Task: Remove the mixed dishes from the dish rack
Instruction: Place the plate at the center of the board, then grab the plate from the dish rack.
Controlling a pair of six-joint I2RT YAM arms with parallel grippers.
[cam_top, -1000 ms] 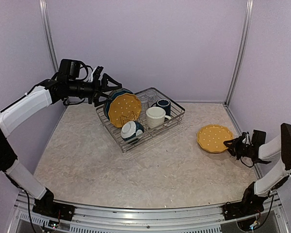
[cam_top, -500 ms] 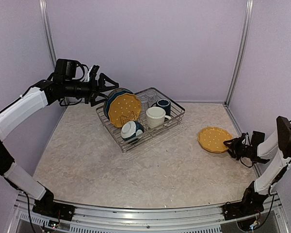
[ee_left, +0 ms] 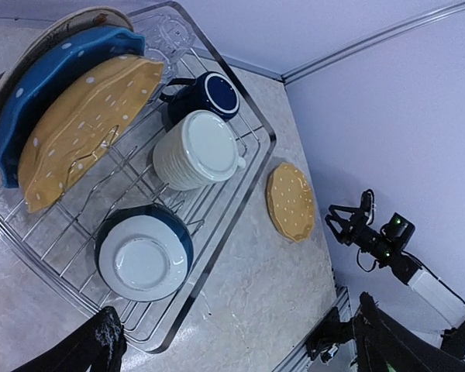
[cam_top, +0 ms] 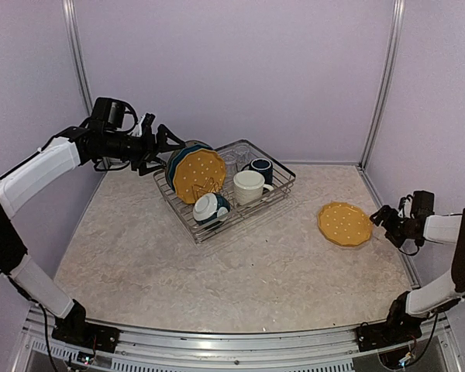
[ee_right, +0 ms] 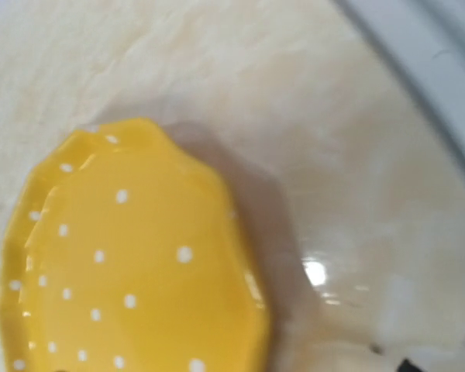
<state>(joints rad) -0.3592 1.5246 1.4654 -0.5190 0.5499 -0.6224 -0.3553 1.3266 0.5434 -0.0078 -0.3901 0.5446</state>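
Note:
The dish rack [cam_top: 288,180] stands at the back middle of the table. It holds a yellow dotted plate [cam_top: 199,174] upright, a blue plate [cam_top: 174,159] and a cream plate [ee_left: 54,27] behind it. It also holds a cream mug [cam_top: 248,186], a navy mug [cam_top: 261,169], an upturned teal-and-white bowl [cam_top: 210,208] and clear glasses [cam_top: 232,159]. My left gripper [cam_top: 172,142] hovers open just left of the upright plates, holding nothing. Another yellow dotted plate [cam_top: 345,223] lies flat on the table at the right. My right gripper [cam_top: 383,218] stands open just right of it, apart from its rim.
The table's right edge rail [ee_right: 418,46] runs close to the right of the flat plate. Lilac walls and metal corner posts [cam_top: 381,85] enclose the back and sides. Marbled table surface [cam_top: 240,271] lies between the rack and the arm bases.
My right gripper has opened and let go of the yellow plate, which now lies flat, and has drawn back to the right. The left gripper has barely shifted beside the rack.

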